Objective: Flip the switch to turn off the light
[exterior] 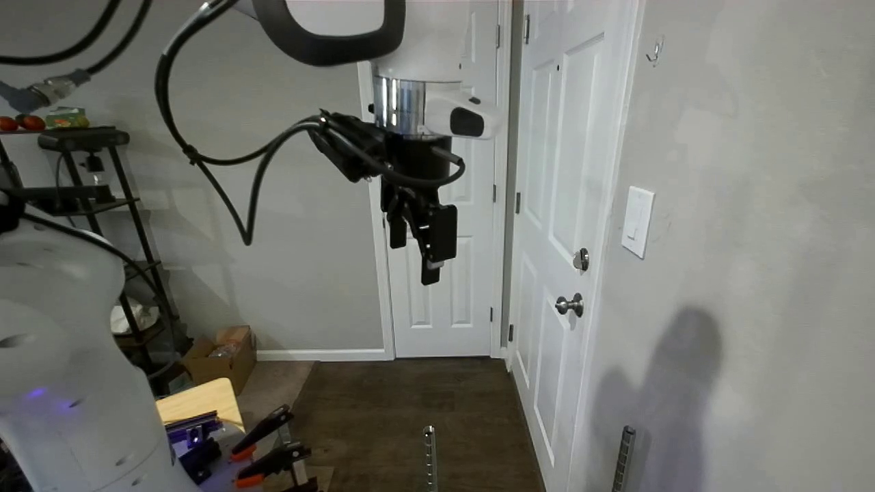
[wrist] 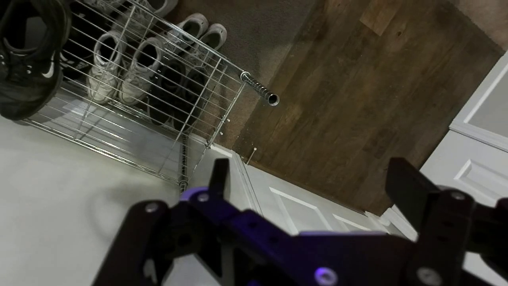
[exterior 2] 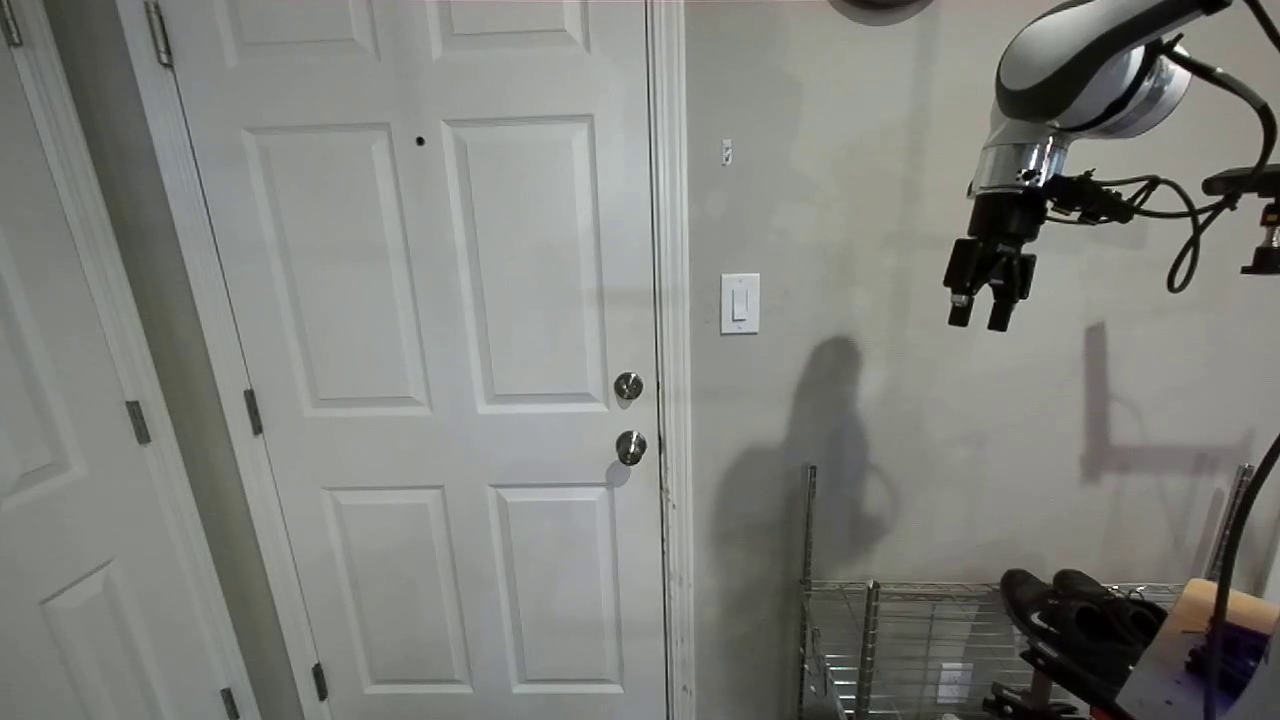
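The hand (exterior 2: 979, 316) hangs pointing downward in both exterior views, and the wrist view shows its two fingers (wrist: 219, 175) standing wide apart, with nothing held between them. The switch (exterior 2: 740, 304), a small white upright plate on the grey wall (exterior 2: 950, 420), is well apart from the hand, appearing left of it and roughly level with its fingertips in an exterior view, while the white panelled door (exterior 2: 535, 265) and its round knob (exterior 2: 631, 447) are farther off on that same side. Below the hand are a wire rack (exterior 2: 872, 645) and black shoes (exterior 2: 1075, 612).
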Robot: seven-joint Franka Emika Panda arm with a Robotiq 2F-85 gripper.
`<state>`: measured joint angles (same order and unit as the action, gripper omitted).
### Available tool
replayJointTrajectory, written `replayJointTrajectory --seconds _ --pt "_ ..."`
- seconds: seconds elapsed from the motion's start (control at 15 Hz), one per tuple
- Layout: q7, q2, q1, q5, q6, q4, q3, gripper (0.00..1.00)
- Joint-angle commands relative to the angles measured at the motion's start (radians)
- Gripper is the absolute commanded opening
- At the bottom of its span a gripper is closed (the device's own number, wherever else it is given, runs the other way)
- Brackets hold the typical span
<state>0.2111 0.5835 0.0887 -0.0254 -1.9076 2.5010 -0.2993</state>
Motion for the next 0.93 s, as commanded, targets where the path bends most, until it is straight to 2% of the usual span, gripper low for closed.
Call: replayJointTrajectory --seconds 0.0,0.47,0.87 --pt "0.039 -0.098 -0.002 -0.037 -0.052 -0.035 0.012 1.00" --pt "0.016 -0.258 -0.039 -0.078 -0.342 -0.091 0.068 1.00" --pt "-0.062 -0.392 -0.023 -0.011 -0.542 -0.149 0.146 1.00"
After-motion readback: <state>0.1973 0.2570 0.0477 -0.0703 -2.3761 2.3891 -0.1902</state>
